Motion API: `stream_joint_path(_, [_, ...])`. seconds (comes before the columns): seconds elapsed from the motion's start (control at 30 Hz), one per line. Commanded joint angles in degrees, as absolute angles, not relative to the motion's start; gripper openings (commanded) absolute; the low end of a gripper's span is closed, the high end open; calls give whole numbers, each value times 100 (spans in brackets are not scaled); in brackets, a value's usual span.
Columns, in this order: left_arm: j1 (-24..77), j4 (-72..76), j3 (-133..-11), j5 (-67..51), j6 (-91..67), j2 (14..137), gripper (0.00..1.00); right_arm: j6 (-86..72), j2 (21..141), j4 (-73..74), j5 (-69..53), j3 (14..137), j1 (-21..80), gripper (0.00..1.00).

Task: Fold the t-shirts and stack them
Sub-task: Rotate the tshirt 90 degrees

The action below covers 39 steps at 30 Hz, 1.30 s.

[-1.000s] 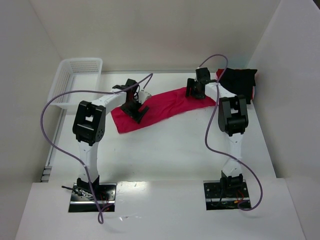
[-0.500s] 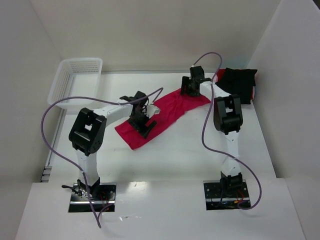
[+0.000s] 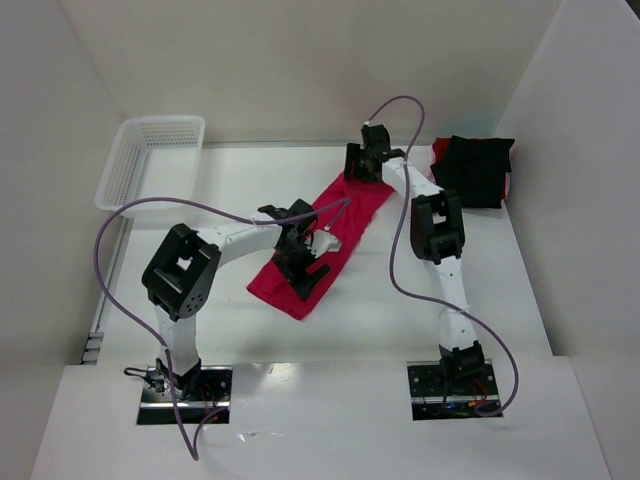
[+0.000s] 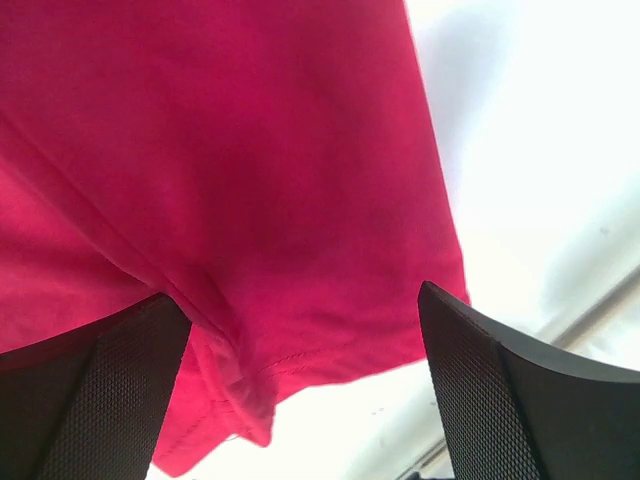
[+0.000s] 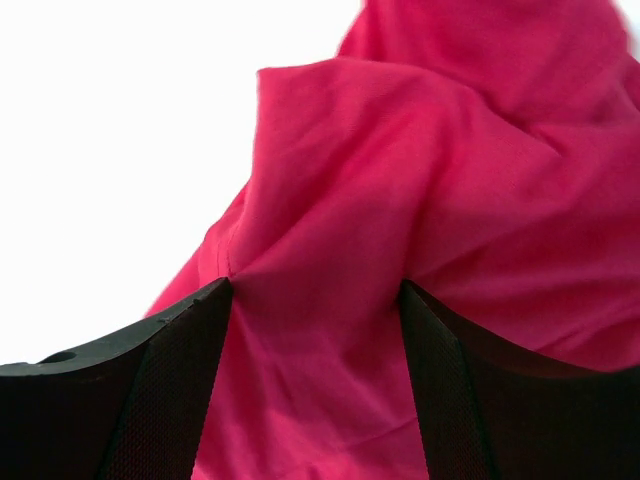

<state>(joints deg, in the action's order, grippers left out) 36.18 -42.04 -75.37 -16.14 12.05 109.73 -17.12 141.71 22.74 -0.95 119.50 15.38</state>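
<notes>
One red t-shirt (image 3: 352, 212), left tool (image 4: 300, 298) splayed wide above, right tool (image 5: 315, 285) pinching far end

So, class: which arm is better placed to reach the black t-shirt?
Right. The black t-shirt lies far right, near the right gripper; the left gripper is farther off, over the red t-shirt.

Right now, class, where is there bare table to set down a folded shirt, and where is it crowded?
Bare table lies between the red t-shirt and the near edge, and between the white basket and the shirt's far end. Crowded: the middle, with the left gripper and right gripper over that shirt, and the far right, by the black t-shirt.
</notes>
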Motion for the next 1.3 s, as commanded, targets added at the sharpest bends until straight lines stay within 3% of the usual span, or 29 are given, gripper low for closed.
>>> stream_joint_path(0.0, [3761,-4579,-7286,-2320,1309,11065,99,-1775,14650,2540,-210,12908,1792,73])
stream_joint_path(0.2, [3762,-4685,-7286,-2794,1441,10855,99,-1775,15099,2671,-343,14103,1968,73])
stream_joint_path(0.4, [3814,-4623,-7461,-1786,1266,10346,99,-1714,15039,3287,-212,14705,1969,73])
stream_joint_path(0.57, [3814,-4211,-7462,-204,828,9187,99,-1547,13740,3050,264,13678,1969,76])
stream_joint_path(0.7, [3814,-3973,-7515,412,555,8982,99,-1547,12816,2971,465,12694,1969,81])
stream_joint_path(0.77, [3814,-3850,-7576,762,379,9157,99,-1547,12446,3032,694,12359,1969,100])
stream_joint_path(0.93, [4103,-3674,-7462,1256,-165,9693,99,-1713,12068,2742,1247,10909,1969,100])
stream_joint_path(1.27, [4377,-3393,-7330,1810,-1431,9704,99,-2039,12691,2469,1291,10704,1907,100])
